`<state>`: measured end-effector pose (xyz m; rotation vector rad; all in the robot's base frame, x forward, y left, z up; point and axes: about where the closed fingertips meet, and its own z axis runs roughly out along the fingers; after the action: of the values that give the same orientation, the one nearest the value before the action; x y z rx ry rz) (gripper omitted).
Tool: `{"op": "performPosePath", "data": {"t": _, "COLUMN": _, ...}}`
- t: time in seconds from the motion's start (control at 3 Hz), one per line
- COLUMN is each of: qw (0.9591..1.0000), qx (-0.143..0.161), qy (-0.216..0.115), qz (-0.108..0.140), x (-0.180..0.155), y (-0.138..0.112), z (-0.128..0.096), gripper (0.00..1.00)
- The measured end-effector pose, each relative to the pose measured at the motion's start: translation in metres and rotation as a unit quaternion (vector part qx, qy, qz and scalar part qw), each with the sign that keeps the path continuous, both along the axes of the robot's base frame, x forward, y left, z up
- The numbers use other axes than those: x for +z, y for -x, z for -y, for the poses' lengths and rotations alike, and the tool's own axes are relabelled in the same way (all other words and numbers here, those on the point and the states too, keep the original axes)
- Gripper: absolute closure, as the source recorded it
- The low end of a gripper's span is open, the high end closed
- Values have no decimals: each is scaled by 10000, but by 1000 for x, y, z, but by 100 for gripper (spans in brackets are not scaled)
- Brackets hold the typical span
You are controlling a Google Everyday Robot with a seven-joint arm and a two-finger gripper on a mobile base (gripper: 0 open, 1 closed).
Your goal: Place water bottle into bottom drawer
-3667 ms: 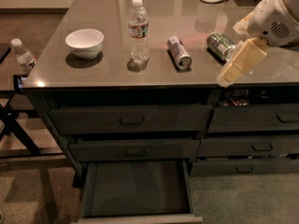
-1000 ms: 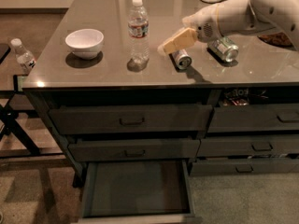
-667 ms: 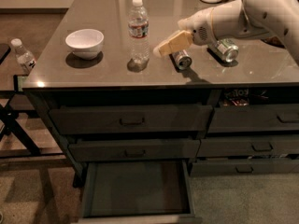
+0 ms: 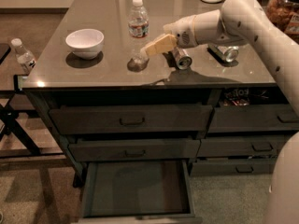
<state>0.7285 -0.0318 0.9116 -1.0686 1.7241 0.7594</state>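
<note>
1. Closest in, the wide, shallow dark grey bottom drawer (image 4: 135, 188) is pulled out. It sits well below the water bottle and nearer to us. Its floor is bare, so I'd say it is open to receive the bottle.
2. Up from there, two shut grey drawers with handles (image 4: 131, 120) sit between that open drawer and the bottle above.
3. Now the glossy grey countertop (image 4: 93, 73), the surface the bottle stands on. A round white bowl (image 4: 85, 42) rests to the bottle's left, well apart from it and out of the arm's path.
4. Here's the tan two-finger gripper (image 4: 150, 49) on its white arm, reaching in from the bottle's right. Its tip is right at the bottle's lower half, on the near-right side. Touching or just short of it, I cannot tell, but the claw is parted. The sideways line suits a grasp around the body, by my reading.
5. A silver can on its side (image 4: 181, 58) lies just right of the bottle, behind the gripper.
6. The target is the slim clear plastic water bottle (image 4: 138, 24), with white cap and red-and-white label band. It stands upright, not yet lifted.
7. Further right of the bottle lies a second can (image 4: 223, 52).
</note>
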Motion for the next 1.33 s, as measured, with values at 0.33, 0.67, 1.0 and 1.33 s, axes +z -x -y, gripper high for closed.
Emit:
{"op": "performPosePath", "data": {"t": 0.33, "qw": 10000, "qx": 0, "qy": 0, "qz": 0, "x": 0, "y": 0, "z": 0, "gripper": 0}}
{"op": "performPosePath", "data": {"t": 0.67, "qw": 9997, "qx": 196, "qy": -121, "qz": 129, "x": 6, "y": -5, "z": -11, "gripper": 0}}
{"op": "performPosePath", "data": {"t": 1.0, "qw": 9988, "qx": 350, "qy": -264, "qz": 195, "x": 7, "y": -15, "z": -18, "gripper": 0}}
{"op": "performPosePath", "data": {"t": 1.33, "qw": 9983, "qx": 424, "qy": -347, "qz": 196, "x": 4, "y": -24, "z": -24, "gripper": 0}}
